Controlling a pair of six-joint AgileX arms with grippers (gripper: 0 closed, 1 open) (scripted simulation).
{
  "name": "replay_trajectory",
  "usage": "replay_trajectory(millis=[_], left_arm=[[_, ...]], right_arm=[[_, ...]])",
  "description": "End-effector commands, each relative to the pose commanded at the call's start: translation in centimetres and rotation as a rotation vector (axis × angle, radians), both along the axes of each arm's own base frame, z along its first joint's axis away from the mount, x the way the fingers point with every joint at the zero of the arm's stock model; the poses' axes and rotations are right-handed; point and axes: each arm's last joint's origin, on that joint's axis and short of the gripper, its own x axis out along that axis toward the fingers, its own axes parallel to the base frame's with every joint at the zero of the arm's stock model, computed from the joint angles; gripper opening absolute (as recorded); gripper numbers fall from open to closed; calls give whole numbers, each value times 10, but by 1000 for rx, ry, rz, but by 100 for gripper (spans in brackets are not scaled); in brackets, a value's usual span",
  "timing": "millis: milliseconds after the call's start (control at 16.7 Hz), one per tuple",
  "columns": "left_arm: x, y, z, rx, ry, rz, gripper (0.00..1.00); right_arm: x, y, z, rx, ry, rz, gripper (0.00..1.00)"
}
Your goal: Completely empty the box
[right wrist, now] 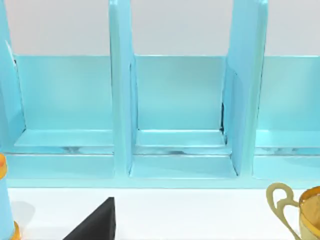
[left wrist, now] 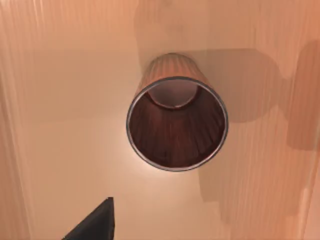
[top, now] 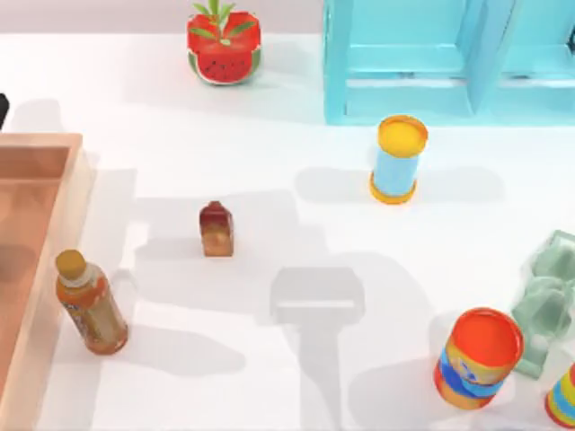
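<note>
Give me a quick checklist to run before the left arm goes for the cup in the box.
1. Box emptied: not ok, a brown cup stands on its floor.
2. Cup upright, mouth open to the camera: ok.
3. Left wrist camera above the cup: ok.
4. Left gripper open: cannot tell.
5. Orange bottle outside the box wall: ok.
6. Room beside the cup: ok, bare floor around it.

Box (top: pixel 36 269): pale wood walls, matt orange-brown floor. Cup (left wrist: pixel 176 120) below left claw: wood-grain sides, thin metallic rim, dark ribbed inside. Shelf frame (right wrist: pixel 175 125) ahead of right claw: smooth turquoise, slight sheen. Table (top: pixel 269 377): matt white.
</note>
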Motion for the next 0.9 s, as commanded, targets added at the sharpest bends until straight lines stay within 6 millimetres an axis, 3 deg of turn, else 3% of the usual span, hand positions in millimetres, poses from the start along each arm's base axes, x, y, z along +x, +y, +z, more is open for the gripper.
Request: replay_trajectory(millis=[240, 660, 900], left_arm=[[3, 1, -11, 1, -1, 0, 100], [3, 9, -82, 2, 1, 2, 100], [0, 0, -100, 0, 0, 0, 100]], right_arm=[[0, 0, 0, 0, 0, 0, 100], [0, 0, 0, 0, 0, 0, 100], [0, 0, 0, 0, 0, 0, 100]])
